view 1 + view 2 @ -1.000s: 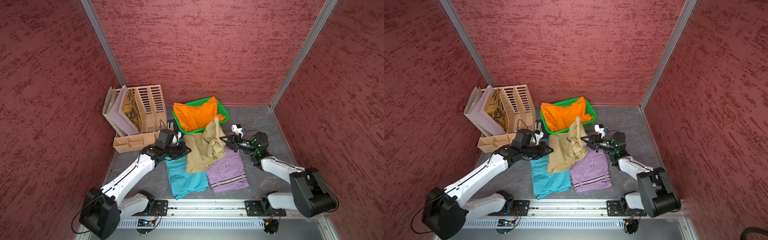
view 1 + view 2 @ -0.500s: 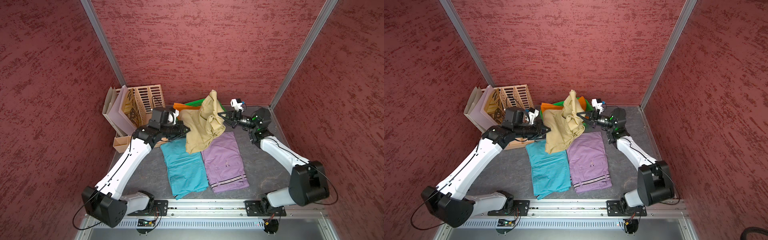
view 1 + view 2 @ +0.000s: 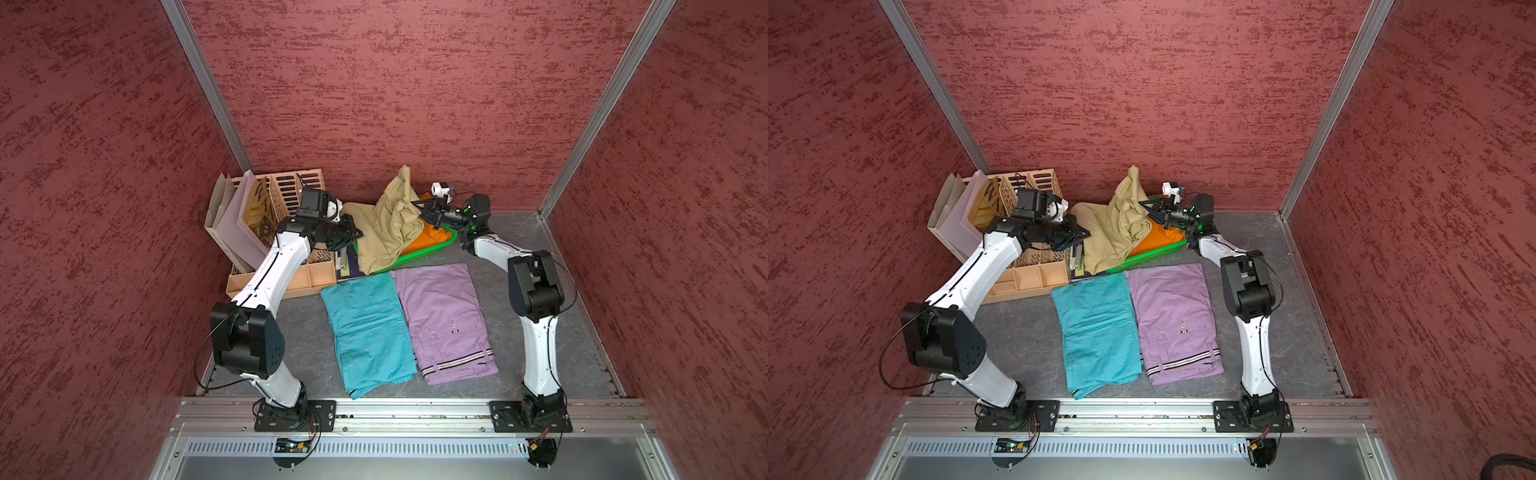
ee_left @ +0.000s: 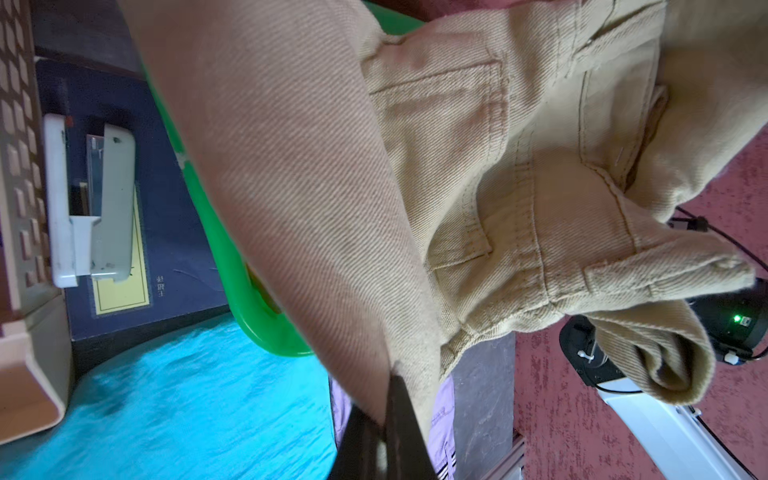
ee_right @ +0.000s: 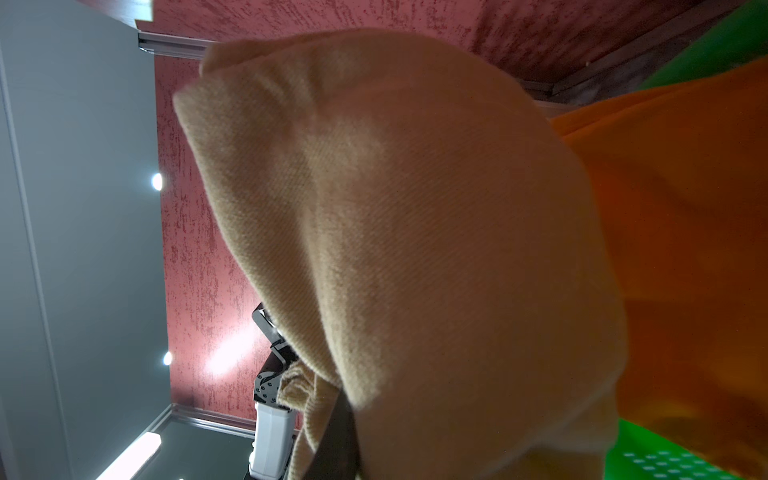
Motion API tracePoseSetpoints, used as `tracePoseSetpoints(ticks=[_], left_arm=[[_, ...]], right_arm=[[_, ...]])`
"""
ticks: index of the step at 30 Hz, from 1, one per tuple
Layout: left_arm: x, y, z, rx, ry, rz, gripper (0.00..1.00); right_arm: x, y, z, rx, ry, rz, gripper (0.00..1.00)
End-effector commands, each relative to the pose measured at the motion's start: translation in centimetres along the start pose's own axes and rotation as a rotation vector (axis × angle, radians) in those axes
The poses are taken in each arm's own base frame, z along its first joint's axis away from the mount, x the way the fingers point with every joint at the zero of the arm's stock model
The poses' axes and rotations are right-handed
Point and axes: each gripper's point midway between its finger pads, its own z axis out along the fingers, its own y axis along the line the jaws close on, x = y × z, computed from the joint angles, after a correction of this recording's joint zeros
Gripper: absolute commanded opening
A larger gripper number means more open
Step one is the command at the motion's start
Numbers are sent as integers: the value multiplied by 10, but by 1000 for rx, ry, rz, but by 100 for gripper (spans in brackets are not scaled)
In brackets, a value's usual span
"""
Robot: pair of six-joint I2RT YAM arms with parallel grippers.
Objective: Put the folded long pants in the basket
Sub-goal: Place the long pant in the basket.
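- orange pants (image 3: 432, 239) in basket (image 3: 409, 259): 1 of 4 done
- left gripper (image 3: 355, 235) and right gripper (image 3: 417, 206) both clamp khaki pants (image 3: 384, 232) above basket
- teal pants (image 3: 368, 332), lilac pants (image 3: 446, 320) left on worktop (image 3: 511, 249)

Khaki tan pants (image 3: 384, 232), rumpled and lifted, hang over the green mesh basket (image 3: 419, 254), which holds the orange pants (image 3: 432, 237). Teal pants (image 3: 368, 332) and lilac pants (image 3: 446, 320), striped waistband nearest the rail, lie folded flat, touching side by side on the grey floor.
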Motion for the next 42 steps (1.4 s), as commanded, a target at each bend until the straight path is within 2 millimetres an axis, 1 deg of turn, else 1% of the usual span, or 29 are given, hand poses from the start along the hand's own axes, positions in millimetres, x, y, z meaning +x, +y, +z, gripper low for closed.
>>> tracePoseSetpoints(ticks=[1,4,6,7,9,12,14,17,18,20,21,22,23,25,27,29,32,36,42], left_arm=[[-30,-15,3,39,-85,99,0],[-37,-5,19,26,-94,114,0],[-44,5,28,7,-114,114,0],[-48,9,32,4,-127,119,0],[-56,14,34,-3,-151,123,0],[-63,14,37,13,-165,137,0],[-60,15,44,19,-145,139,0],[-52,24,53,11,-122,134,0],[-49,26,56,11,-112,135,0],[-44,31,60,6,-99,129,0],[-41,32,60,7,-94,128,0],[-39,33,61,9,-92,126,0],[-38,34,61,8,-89,125,0],[-37,35,62,13,-84,123,0],[-37,34,63,18,-79,122,0],[-39,32,61,26,-80,122,0],[-41,30,59,30,-84,125,0],[-42,28,55,34,-84,130,0],[-41,31,55,33,-78,128,0]], right_arm=[[-20,15,3,-63,-26,-106,0],[-29,-9,7,-44,-16,-91,0],[-36,-30,10,-17,-8,-62,0],[-40,-39,11,-6,-3,-59,0],[-44,-49,12,9,8,-54,0],[-48,-55,12,39,19,-62,0],[-50,-58,8,62,20,-73,0],[-55,-62,-3,93,5,-74,0],[-57,-64,-8,105,-7,-60,3],[-60,-66,-19,119,-21,-41,38],[-60,-65,-24,124,-26,-39,51],[-63,-63,-33,135,-47,-40,60],[-66,-62,-45,159,-77,-44,67],[-71,-58,-63,218,-113,-73,76],[-73,-59,-79,295,-134,-83,80],[-71,-57,-85,338,-130,-92,81],[-68,-63,-85,385,-116,-72,81],[-61,-81,-87,543,-96,-89,82],[-45,-106,-74,689,-2,-124,81]])
